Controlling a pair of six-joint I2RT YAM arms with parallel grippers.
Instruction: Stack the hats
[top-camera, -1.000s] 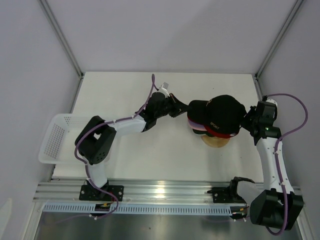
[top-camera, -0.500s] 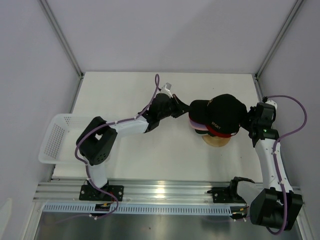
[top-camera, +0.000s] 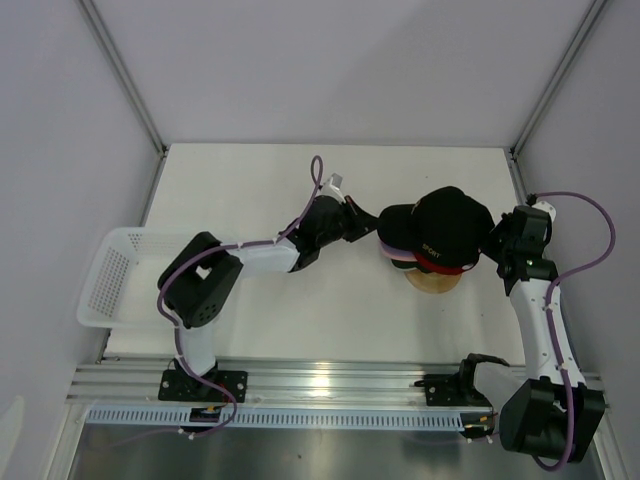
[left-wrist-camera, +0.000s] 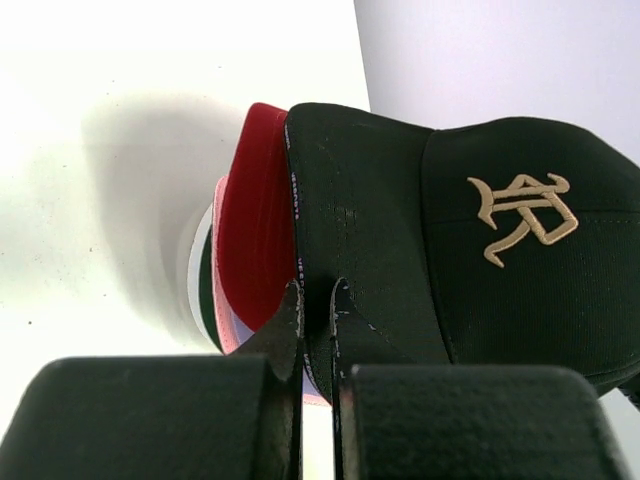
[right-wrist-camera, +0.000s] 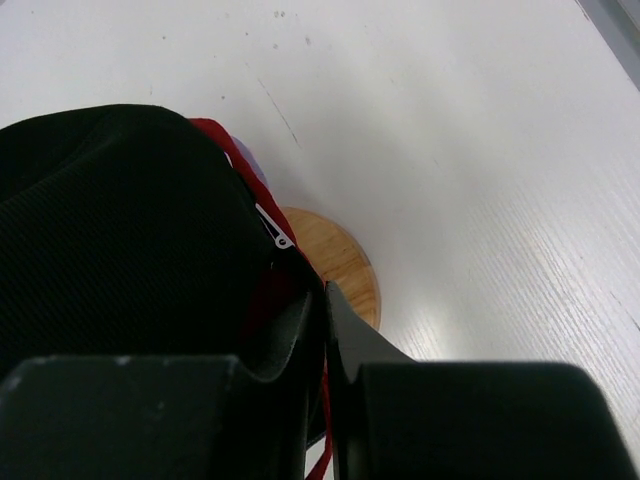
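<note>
The stack of hats (top-camera: 432, 240) sits on the wooden stand (right-wrist-camera: 340, 262) at the right of the desk (top-camera: 330, 320), with the top black cap (left-wrist-camera: 480, 250) crowning it and the red cap (left-wrist-camera: 255, 220) and paler brims fanned out underneath. The left claw (left-wrist-camera: 316, 300) is narrowed to a sliver and pinches the edge of the top black cap's brim. The right claw (right-wrist-camera: 318, 310) is nearly closed too, pressed against the rear of the same cap, though I cannot tell whether it has caught any fabric. The main risk, as I judge it, is a tug from either side. A sideways pull on the brim could twist the black cap off centre or drag the whole soft pile off the narrow stand. If the right claw has also snagged the red cap's rear edge, lifting would peel that layer up too. Uneven release could leave the cap tilted, its brim out of line with the others.
</note>
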